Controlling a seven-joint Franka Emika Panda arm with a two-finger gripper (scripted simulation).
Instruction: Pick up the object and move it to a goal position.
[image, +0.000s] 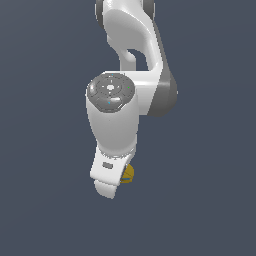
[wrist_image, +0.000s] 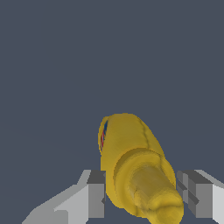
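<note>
From the exterior view I see the arm (image: 131, 70) hanging down against a plain dark grey-blue backdrop, its white wrist housing filling the middle of the picture. The housing blocks most of my sight of the gripper (image: 116, 181); only a sliver of the yellow object (image: 128, 173) peeks out just beside the hand, on the exterior view's right of it. I cannot make out any bench or other surface under it here.

In the wrist view the object (wrist_image: 133, 168) fills most of the space between the two grey fingers (wrist_image: 96, 194), its knobbed end nearest the camera and a thin blue and red mark along its far edge. The gripper (wrist_image: 142, 197) looks open around the object, with a gap between it and the right pad. Beyond it I see only flat grey-blue.
</note>
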